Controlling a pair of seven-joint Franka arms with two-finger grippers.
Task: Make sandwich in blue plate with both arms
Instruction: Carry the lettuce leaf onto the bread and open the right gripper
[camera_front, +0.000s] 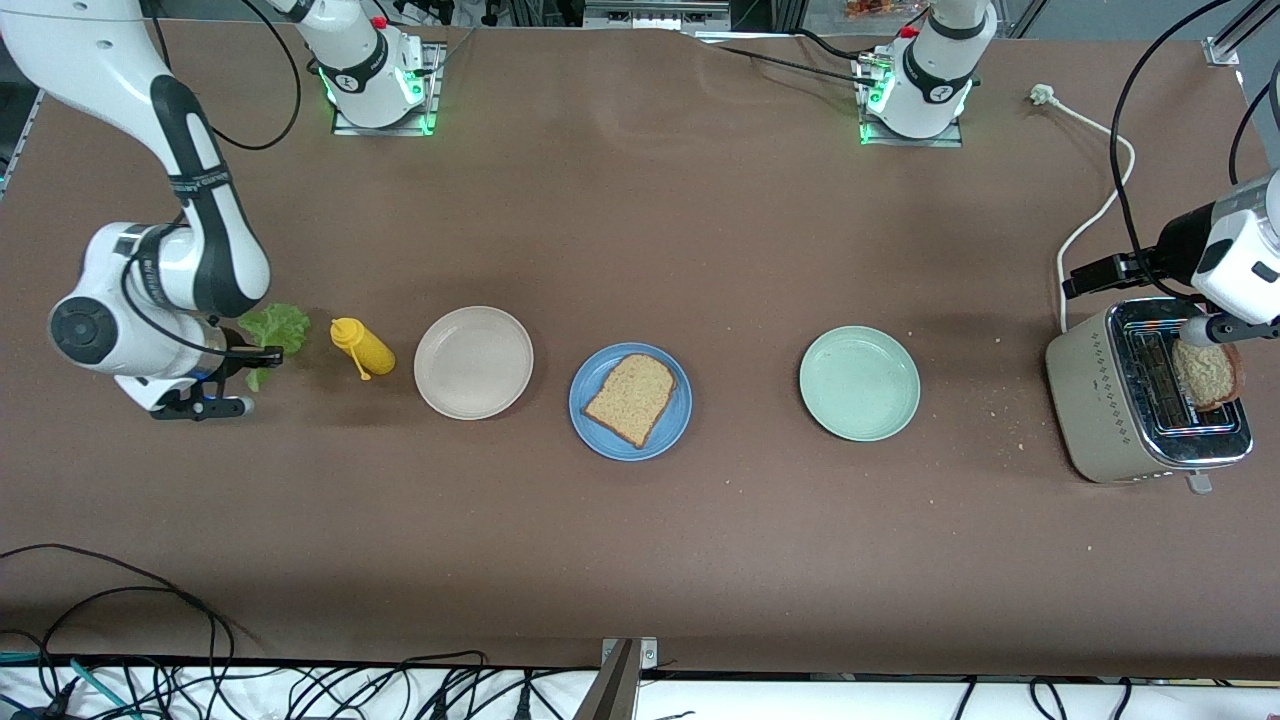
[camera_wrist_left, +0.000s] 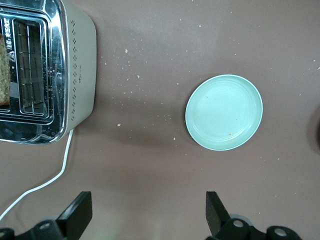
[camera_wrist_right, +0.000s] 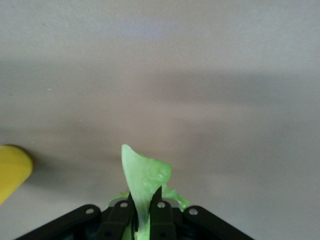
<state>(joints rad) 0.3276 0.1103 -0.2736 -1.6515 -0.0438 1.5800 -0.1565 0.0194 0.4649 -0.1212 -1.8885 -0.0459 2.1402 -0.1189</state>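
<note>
Front view first: the round matte blue plate (camera_front: 630, 402) sits mid-surface with one slice of brown speckled toast (camera_front: 631, 397) lying flat on it. At its 9 o'clock is a round beige plate (camera_front: 473, 362), then a yellow squeeze bottle (camera_front: 362, 347) lying on its side. At the blue plate's 3 o'clock there's a round pale green plate (camera_front: 859, 383), and past that, at the left arm's end, a cream and chrome two-slot toaster (camera_front: 1146, 392) with a second slice of brown toast (camera_front: 1205, 373) sticking up out of a slot. The left pincer (camera_front: 1222, 329) is high up just behind the toaster. The right pincer (camera_front: 262, 353) is at the right arm's end of the brown surface (camera_front: 640, 560), low down, clenched on the ruffled green lettuce leaf (camera_front: 272, 329), just beside the bottle.

Left wrist view: the left pincer (camera_wrist_left: 149, 215) has its fingers (camera_wrist_left: 80, 214) spread wide, released, nothing between them. Toaster (camera_wrist_left: 47, 70), pale green plate (camera_wrist_left: 224, 112) and scattered crumbs show below.

Right wrist view: the right pincer (camera_wrist_right: 142, 216) is pinched tight on the lettuce (camera_wrist_right: 144, 175), which pokes up between the fingers. A bit of the yellow bottle (camera_wrist_right: 12, 170) shows at the edge.
</note>
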